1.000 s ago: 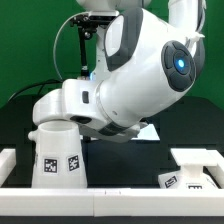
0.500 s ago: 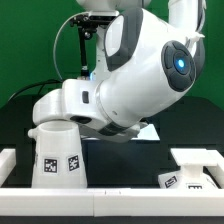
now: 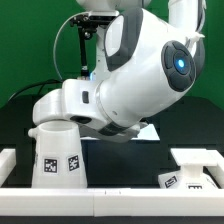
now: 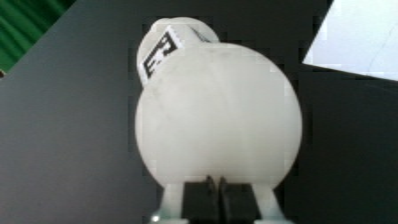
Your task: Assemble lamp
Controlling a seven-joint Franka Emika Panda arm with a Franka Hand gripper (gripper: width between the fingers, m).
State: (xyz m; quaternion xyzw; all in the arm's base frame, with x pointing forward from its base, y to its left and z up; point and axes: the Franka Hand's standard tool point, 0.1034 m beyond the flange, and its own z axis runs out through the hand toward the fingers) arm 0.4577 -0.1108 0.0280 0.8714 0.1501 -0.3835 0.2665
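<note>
Toward the exterior view's lower left, found the lamp's shade (image 3: 55, 150) standing upright on the black desk (image 3: 118, 165), with two black-and-white shade tags (image 3: 60, 165) side by side on its face. Behind and above it, saw the glossy white robot arm (image 3: 140, 75) filling most of the frame, bent low over the desk, with a glowing blue ring (image 3: 180, 62) on one joint and a black cable (image 3: 62, 45) looping before a green backdrop (image 3: 25, 40). Could not make out the jaws from this side, hidden behind the arm's bulk. Toward the exterior view's lower right, noted a blocky white piece (image 3: 197, 158), its lower part bearing a tag; could not match it to the lamp's base with certainty. Along the near edge, made out a low white rail (image 3: 110, 196). From the wrist view, met the bulb (image 4: 217, 115) at close range, lying on the dark desk and taking up much of the picture, round end toward the camera, narrower neck pointing away and carrying a square neck tag (image 4: 164, 50). At the round end, saw the jaws set close together with only a thin dark slit between them, right at the bulb's surface; could not tell whether pinching the bulb or merely closed beside it. Beyond the bulb, noted a flat white panel (image 4: 361, 40) on the desk, apart from it.
</note>
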